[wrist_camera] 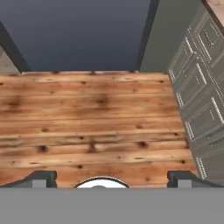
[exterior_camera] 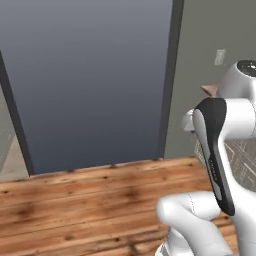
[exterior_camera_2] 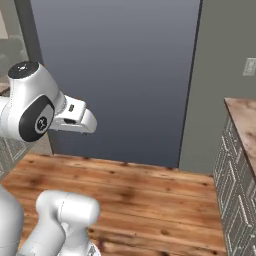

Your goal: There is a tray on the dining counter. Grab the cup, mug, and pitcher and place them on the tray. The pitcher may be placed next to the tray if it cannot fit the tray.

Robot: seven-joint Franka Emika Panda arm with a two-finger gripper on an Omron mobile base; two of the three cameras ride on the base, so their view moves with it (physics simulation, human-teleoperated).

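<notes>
My gripper [wrist_camera: 114,178] is open, with its two dark fingertips [wrist_camera: 42,177] standing wide apart and nothing between them. It points down at the bare wooden floor [wrist_camera: 87,113]. The arm is folded up close above the base. The tray, the dining counter, the cup, the mug and the pitcher are out of view.
A dark blue-grey wall panel [exterior_camera_2: 120,75] stands straight ahead behind the plank floor [exterior_camera_2: 150,195]. On the right is a cabinet with grey drawers [exterior_camera_2: 235,190] under a reddish-brown marbled worktop [exterior_camera_2: 245,120], also in the hand view as drawers [wrist_camera: 197,87]. A wall switch [exterior_camera_2: 248,66] sits above it.
</notes>
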